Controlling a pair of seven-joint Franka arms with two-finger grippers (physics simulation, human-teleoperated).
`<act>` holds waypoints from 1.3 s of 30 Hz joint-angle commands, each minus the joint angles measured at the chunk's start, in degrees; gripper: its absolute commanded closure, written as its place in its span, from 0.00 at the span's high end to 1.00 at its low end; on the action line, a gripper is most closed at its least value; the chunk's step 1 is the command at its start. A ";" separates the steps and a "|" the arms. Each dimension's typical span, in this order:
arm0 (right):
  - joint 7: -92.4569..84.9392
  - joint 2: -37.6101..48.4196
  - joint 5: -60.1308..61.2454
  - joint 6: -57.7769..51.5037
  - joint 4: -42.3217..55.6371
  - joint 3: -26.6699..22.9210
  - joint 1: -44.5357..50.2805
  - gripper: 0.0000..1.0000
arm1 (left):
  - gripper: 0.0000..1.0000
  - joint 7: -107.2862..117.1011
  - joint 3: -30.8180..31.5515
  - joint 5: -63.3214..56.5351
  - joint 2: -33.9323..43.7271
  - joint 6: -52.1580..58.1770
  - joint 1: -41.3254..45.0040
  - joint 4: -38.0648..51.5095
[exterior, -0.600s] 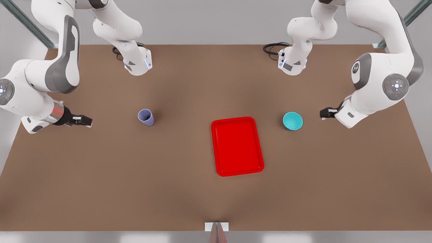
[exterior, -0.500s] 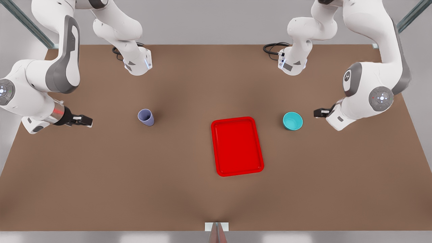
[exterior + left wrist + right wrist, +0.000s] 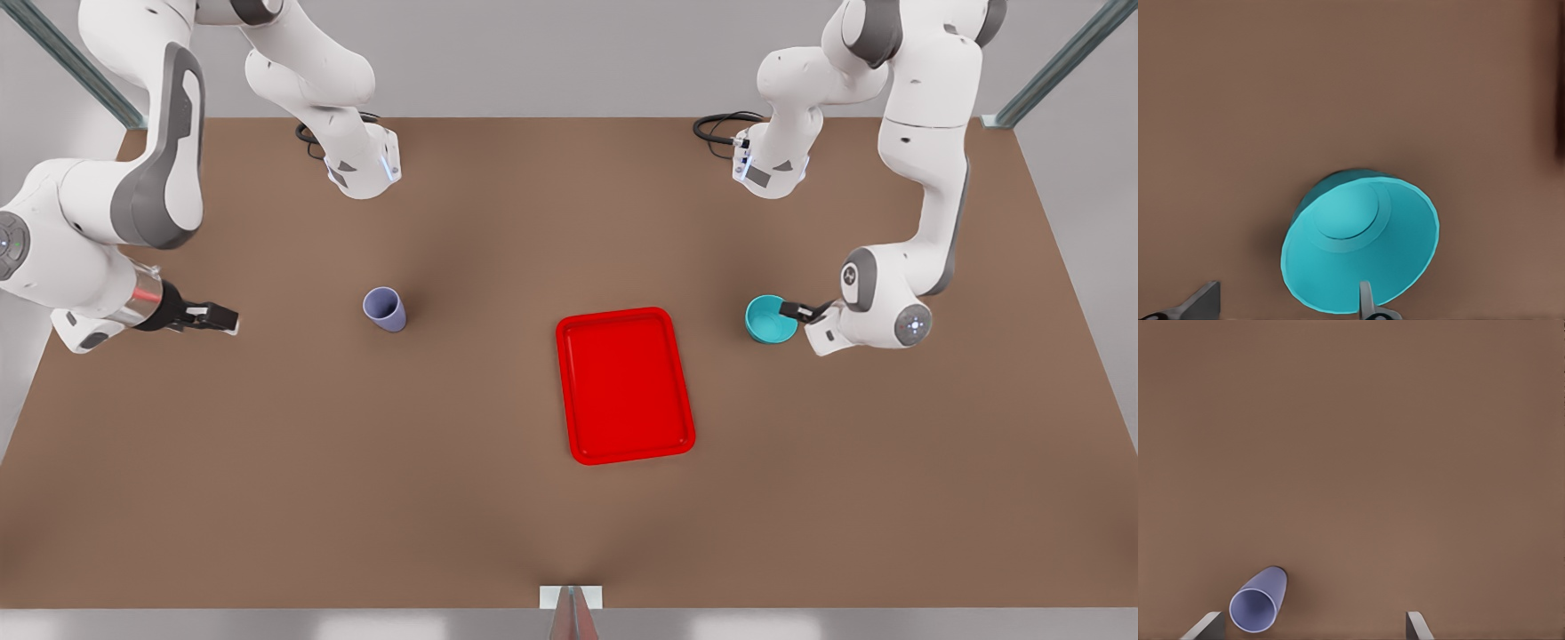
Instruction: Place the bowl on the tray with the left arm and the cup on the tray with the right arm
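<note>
While the bowl [image 3: 770,319] is sitting upright on the brown counter [image 3: 444,498] at the 3 o'clock side of the tray [image 3: 625,386], the left gripper [image 3: 794,310] is reaching over the bowl's rim from the front view's right. Seen from the left wrist view, the bowl [image 3: 1360,259] is lying close below the camera, with one fingertip [image 3: 1366,299] over its rim and the other [image 3: 1201,301] well outside the wall; the jaws are standing spread apart and are not clamping the rim. Whether the inner finger is touching the bowl cannot be told.

At the 9 o'clock side of the tray, well apart from it, the cup [image 3: 385,308] is standing upright on the counter. Farther toward the front view's left, the right gripper [image 3: 213,317] is hovering, pointing toward the cup with bare counter between them. Seen from the right wrist view, the cup [image 3: 1258,601] is showing its open mouth, lying nearer to one fingertip [image 3: 1208,625] than to the other [image 3: 1418,625]; these jaws are likewise standing wide apart and are holding nothing.

Lying flat on the counter, the tray is carrying nothing.
</note>
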State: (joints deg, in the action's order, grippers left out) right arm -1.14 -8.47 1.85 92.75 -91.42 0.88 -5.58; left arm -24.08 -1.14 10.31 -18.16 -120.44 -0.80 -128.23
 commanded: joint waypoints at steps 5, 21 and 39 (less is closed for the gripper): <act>0.00 0.04 0.00 -0.02 0.01 0.00 0.13 1.00 | 1.00 -0.01 0.08 1.11 -2.32 -2.08 0.00 0.26; 0.00 0.04 0.09 -0.11 0.01 0.00 0.13 1.00 | 0.23 -0.01 0.52 2.34 -4.08 -3.22 2.20 0.53; -0.44 0.04 0.09 -0.11 -0.08 0.00 0.04 1.00 | 0.21 7.20 0.52 10.87 -4.61 7.50 2.29 11.51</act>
State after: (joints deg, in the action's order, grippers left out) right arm -1.65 -8.44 1.93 92.64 -91.46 0.88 -5.58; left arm -15.25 -0.53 12.49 -23.17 -112.03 2.11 -114.73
